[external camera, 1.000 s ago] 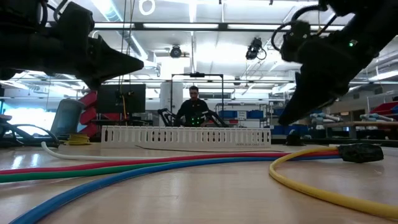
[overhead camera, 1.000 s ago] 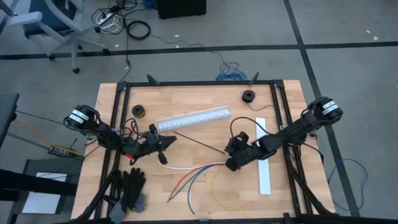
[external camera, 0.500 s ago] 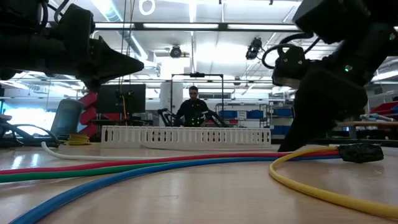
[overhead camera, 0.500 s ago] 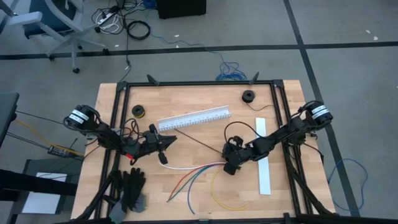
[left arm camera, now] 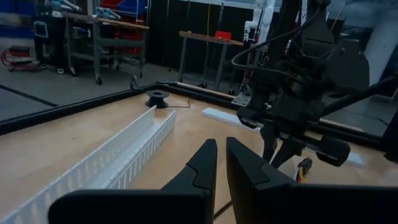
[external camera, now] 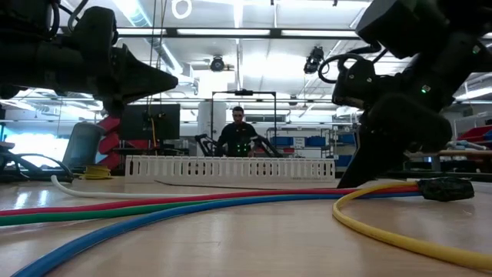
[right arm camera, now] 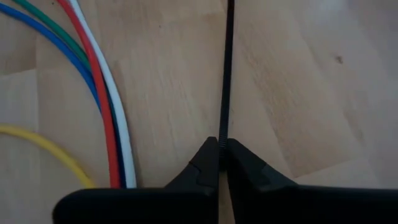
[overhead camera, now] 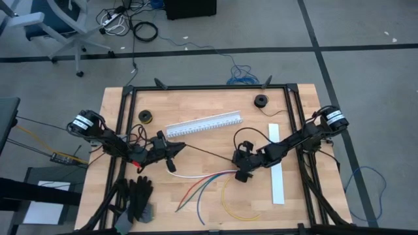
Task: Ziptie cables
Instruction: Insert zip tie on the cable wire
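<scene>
the right gripper (right arm camera: 222, 163) has its fingers pinched on a thin black zip tie (right arm camera: 226, 74); the cables (right arm camera: 102, 93) lie flat on the table (right arm camera: 298, 81) just beside them. the left gripper (left arm camera: 221, 163), fingers together, hovers apart.

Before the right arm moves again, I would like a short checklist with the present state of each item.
1. Right gripper shut on the thin black zip tie: ok.
2. Zip tie lies apart from the loose coloured cables, not yet around them: not ok.
3. Left gripper shut, raised off the table: ok; whether it holds the tie's other end: no.
4. Cables run side by side near the right gripper: ok.
5. Long white slotted plastic channel lies away from the cables: ok.
</scene>
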Controlling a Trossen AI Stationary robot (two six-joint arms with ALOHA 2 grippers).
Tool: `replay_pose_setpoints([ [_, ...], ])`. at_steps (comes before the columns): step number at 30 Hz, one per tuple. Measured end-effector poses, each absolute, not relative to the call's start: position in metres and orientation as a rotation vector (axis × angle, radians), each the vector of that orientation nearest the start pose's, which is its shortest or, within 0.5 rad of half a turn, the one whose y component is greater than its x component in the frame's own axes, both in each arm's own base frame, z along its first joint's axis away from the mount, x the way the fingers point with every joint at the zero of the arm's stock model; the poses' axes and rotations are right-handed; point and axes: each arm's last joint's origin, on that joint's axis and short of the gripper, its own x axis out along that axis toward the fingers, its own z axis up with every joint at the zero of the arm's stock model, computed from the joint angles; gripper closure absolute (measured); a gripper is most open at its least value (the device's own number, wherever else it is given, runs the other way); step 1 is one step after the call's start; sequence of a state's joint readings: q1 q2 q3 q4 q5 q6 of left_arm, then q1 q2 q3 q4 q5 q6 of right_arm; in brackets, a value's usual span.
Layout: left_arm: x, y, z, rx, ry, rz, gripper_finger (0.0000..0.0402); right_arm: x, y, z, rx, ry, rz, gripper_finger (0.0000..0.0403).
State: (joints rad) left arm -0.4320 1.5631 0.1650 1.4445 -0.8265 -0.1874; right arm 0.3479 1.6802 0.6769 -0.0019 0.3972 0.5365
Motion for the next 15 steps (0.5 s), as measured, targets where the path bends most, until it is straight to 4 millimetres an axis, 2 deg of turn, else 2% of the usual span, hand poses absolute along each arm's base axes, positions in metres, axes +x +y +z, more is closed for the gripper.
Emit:
replay_pose_setpoints([
  [5, 0.197, -0.067, 0.139, -0.310, -0.080, 0.388, 0.0392, 0.266, 0.088, 0.118, 0.099, 0.842, -0.317, 0.0400],
  [9, 0.202, -0.069, 0.132, -0.358, -0.041, 0.411, 0.0392, 0.264, 0.085, 0.137, 0.093, 0.758, -0.360, 0.0401],
  [15, 0.230, -0.071, 0.126, -0.380, -0.018, 0.475, 0.0392, 0.263, 0.083, 0.166, 0.092, 0.611, -0.354, 0.0401],
])
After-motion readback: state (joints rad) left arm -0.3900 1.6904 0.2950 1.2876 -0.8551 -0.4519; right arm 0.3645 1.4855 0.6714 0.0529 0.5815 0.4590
